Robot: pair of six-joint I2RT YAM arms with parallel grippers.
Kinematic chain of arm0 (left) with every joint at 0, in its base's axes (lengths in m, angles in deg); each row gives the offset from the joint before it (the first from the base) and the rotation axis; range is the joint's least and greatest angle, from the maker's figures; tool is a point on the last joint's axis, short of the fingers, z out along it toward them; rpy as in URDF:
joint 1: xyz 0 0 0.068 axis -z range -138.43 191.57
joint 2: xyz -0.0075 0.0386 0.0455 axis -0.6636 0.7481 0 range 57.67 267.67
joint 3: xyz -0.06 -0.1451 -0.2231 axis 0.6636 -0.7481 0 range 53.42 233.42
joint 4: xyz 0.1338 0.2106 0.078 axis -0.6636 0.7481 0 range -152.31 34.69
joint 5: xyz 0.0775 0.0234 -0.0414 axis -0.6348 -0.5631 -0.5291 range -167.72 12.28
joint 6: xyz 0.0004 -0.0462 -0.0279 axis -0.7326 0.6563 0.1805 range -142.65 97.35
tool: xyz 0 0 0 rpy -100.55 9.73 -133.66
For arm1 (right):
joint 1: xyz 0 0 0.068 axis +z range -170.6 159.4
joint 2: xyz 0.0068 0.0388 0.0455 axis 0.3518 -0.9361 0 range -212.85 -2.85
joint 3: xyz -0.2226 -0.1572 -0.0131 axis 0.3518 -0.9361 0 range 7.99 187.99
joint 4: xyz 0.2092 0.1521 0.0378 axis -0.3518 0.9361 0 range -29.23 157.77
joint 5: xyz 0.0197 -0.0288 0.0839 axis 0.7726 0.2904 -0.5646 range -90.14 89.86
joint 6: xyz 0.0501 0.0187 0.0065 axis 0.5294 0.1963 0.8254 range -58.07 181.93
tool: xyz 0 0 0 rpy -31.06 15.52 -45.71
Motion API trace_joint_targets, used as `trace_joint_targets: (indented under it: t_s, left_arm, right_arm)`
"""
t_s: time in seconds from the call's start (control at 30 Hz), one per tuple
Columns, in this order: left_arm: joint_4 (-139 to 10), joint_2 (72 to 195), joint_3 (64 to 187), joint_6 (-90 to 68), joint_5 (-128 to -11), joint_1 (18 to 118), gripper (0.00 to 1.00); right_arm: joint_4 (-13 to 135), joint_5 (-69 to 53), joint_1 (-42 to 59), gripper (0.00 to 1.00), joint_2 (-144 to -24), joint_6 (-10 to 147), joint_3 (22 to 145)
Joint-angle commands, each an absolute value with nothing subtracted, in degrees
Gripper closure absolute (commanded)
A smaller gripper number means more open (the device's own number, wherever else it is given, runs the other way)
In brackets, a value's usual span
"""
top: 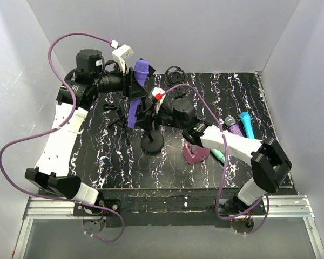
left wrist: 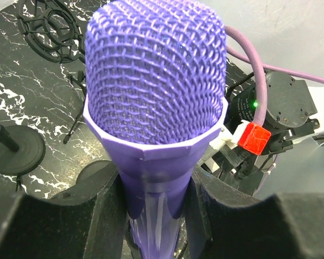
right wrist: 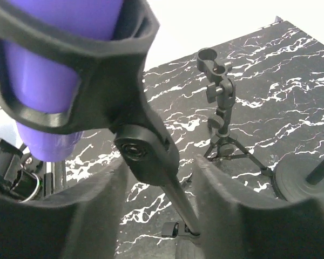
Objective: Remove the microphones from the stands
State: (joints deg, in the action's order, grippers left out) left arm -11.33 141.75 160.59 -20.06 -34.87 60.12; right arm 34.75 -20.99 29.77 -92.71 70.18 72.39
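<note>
The purple microphone (top: 137, 89) sits tilted in the black clip (right wrist: 92, 65) of the stand (top: 152, 144), which has a round base. In the left wrist view its mesh head (left wrist: 154, 75) fills the upper middle of the frame. My left gripper (left wrist: 156, 210) is shut on the microphone's body just below the head, one finger on each side. My right gripper (right wrist: 159, 181) stands open around the stand's pivot joint (right wrist: 146, 154) and thin rod, with a gap on both sides. The microphone's lower body (right wrist: 43, 113) pokes through the clip.
A small tripod stand (right wrist: 222, 124) and a second round base (right wrist: 308, 181) are on the marbled black table. Blue (top: 247, 124), purple (top: 233, 127) and green (top: 218, 156) microphones and a maroon holder (top: 195, 154) lie at the right. A black shock mount (top: 174, 73) is at the back.
</note>
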Motion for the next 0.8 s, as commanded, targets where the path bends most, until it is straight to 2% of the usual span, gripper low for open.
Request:
trace_joint_targets:
  t_s: [0.0,0.1,0.17,0.33,0.6,0.77]
  left_arm:
    - [-14.3,140.7,163.7,-19.4,-33.2,60.2,1.0]
    - [-14.2,141.3,165.0,-19.6,-33.3,60.2,1.0]
    - [-14.1,141.9,166.0,-19.6,-33.2,60.3,1.0]
    - [-14.0,143.9,170.8,-19.8,-32.6,60.2,1.0]
    - [-10.0,152.1,193.8,-21.1,-33.2,60.3,1.0]
    - [-13.4,153.4,199.1,-17.9,-36.3,59.1,1.0]
  right_arm:
    - [30.2,-19.1,29.9,0.53,-94.4,69.8,75.0]
    - [30.1,-19.5,29.7,0.76,-94.9,69.4,73.5]
    - [30.1,-19.1,29.7,0.98,-95.0,68.7,72.3]
    - [30.6,-16.9,29.2,0.99,-96.0,67.1,69.6]
    - [31.5,-17.5,29.1,0.99,-97.0,64.0,67.7]
    - [33.7,-17.5,29.0,0.99,-97.2,62.1,67.4]
